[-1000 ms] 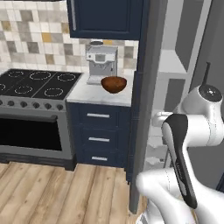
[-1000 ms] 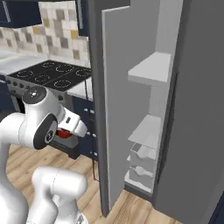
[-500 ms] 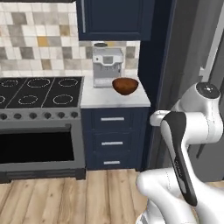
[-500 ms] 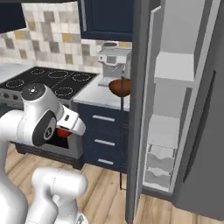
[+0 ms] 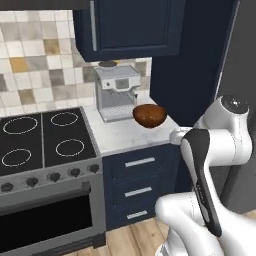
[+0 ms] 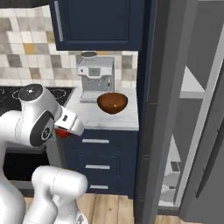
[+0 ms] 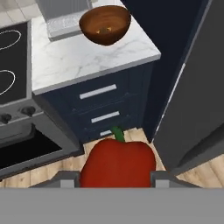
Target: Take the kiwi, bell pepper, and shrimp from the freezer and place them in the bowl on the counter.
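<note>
**Between the pincer's fingers: the bell pepper**

Left base view first — the arm (image 5: 210, 150) rises at lower right, elbow bent, in front of the dark freezer (image 5: 245, 75). The bowl (image 5: 149, 115) sits on the counter (image 5: 125, 137), just right of a coffee machine (image 5: 116, 92) and beside the stove (image 5: 40, 145).

Right base view: the wrist points down-right, and a bit of red — the bell pepper (image 6: 64, 133) — peeks out under it, level w/ the top navy drawer (image 6: 96, 141). Bowl (image 6: 112, 102) is on the counter (image 6: 109, 118), well apart from the pepper. Freezer (image 6: 192, 131) stands open at right, white shelves showing.

Hand view: the pepper (image 7: 118, 163) sits low centre, green stem up, w/ the gripper (image 7: 116, 178) clamped on it, one grey fingertip on each side. Beyond it lie the drawers and wood floor; the bowl (image 7: 105, 24) is far up the frame on the counter (image 7: 87, 57), w/ small bits inside, too small to tell apart.
</note>
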